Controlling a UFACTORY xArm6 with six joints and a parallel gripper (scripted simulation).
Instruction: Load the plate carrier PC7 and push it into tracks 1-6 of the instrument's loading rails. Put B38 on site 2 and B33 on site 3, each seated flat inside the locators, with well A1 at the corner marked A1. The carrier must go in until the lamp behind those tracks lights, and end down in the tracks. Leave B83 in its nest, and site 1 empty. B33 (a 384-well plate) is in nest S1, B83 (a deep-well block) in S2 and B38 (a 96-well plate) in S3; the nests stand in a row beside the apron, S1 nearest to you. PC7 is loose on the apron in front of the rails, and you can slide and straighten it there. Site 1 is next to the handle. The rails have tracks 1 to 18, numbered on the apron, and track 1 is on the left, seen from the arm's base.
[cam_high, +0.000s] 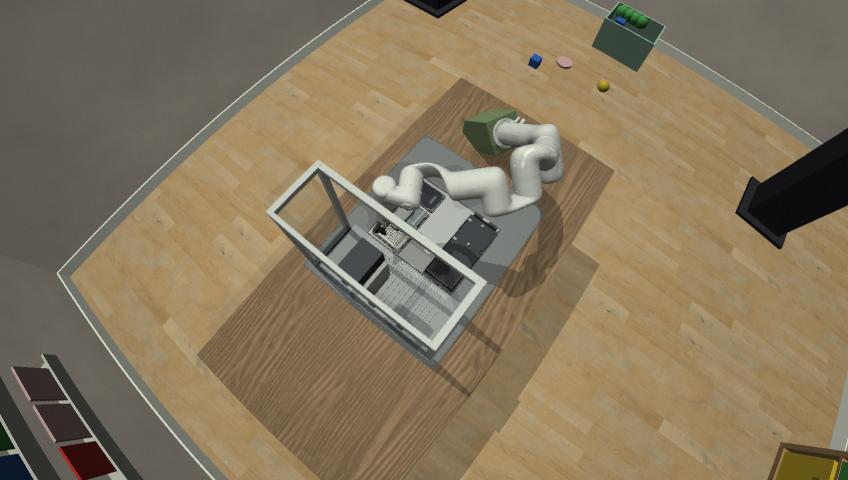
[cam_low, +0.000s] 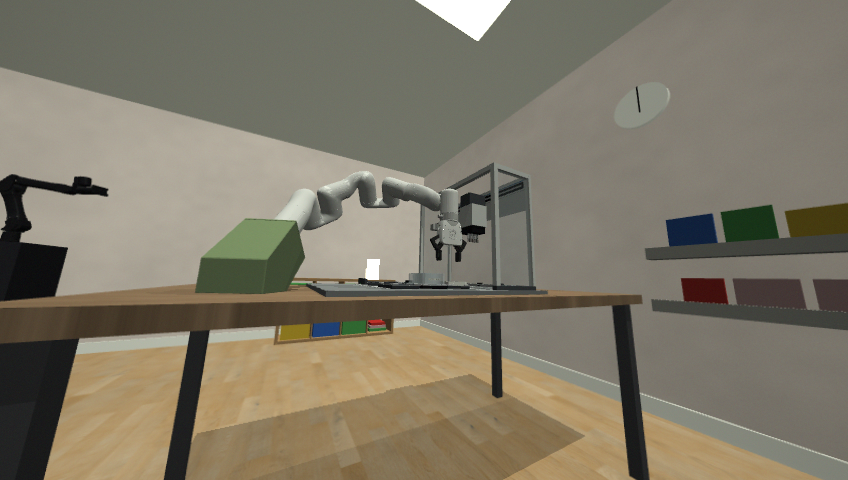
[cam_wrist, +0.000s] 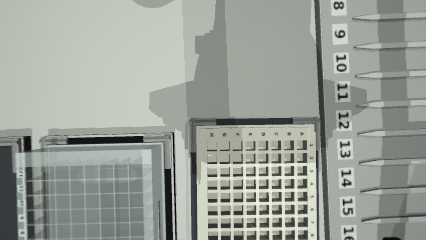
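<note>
Beige walls back the claw (cam_high: 381, 229) (cam_low: 448, 255), spread wide and empty; collecting B38 (cam_high: 392, 235) (cam_wrist: 252, 187), wrist view's lower centre, seems underway, needing alignment, then descent.

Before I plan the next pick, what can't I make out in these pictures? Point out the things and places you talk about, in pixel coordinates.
- Cream 96-well plate (cam_high: 395, 238) (cam_wrist: 258, 203): far end cut off by the wrist view's bottom edge.
- Clear gridded block (cam_high: 418, 217) (cam_wrist: 107, 201): same edge cuts it off.
- Black well plate (cam_high: 444, 273): seating too small and dark in the top view.
</note>
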